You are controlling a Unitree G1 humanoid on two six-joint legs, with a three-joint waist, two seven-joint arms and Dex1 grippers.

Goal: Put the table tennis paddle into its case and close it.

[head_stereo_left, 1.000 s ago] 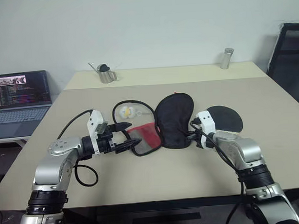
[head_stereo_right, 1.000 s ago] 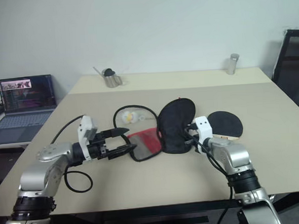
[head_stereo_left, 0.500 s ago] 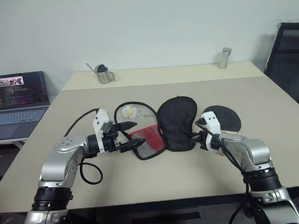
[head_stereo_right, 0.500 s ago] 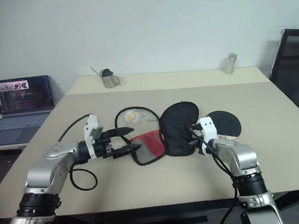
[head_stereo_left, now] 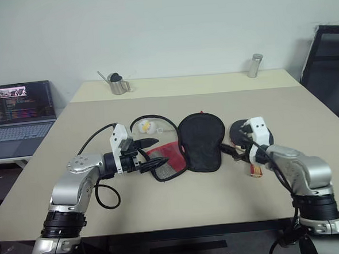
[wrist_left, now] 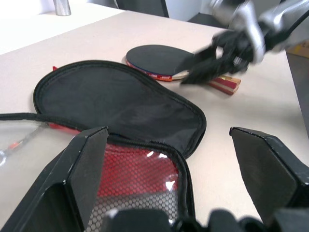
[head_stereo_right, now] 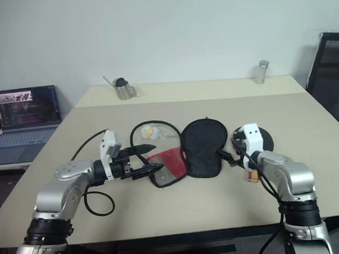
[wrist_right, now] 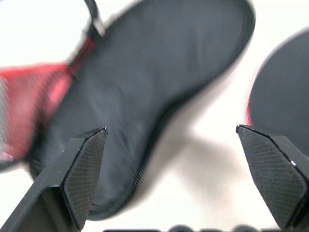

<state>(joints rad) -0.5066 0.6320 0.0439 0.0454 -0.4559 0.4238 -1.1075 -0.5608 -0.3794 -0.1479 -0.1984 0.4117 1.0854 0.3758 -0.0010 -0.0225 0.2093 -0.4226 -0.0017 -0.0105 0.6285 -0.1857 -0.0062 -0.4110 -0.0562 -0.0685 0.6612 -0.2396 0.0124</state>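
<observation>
The right gripper [head_stereo_right: 236, 156] had its fingers wide apart and held nothing, hanging between the case [head_stereo_right: 203, 147] and the table tennis paddle [head_stereo_right: 256, 139], while the left gripper [head_stereo_right: 150, 161], fingers also spread and empty, hovered at the red mesh end of the case. The case lay on the tabletop [head_stereo_right: 283, 105], apparently unzipped, with the paddle just beside its black head and not yet inside. The step in hand was probably picking up the paddle: the right fingers needed to close on its handle, then slide it into the opening.
</observation>
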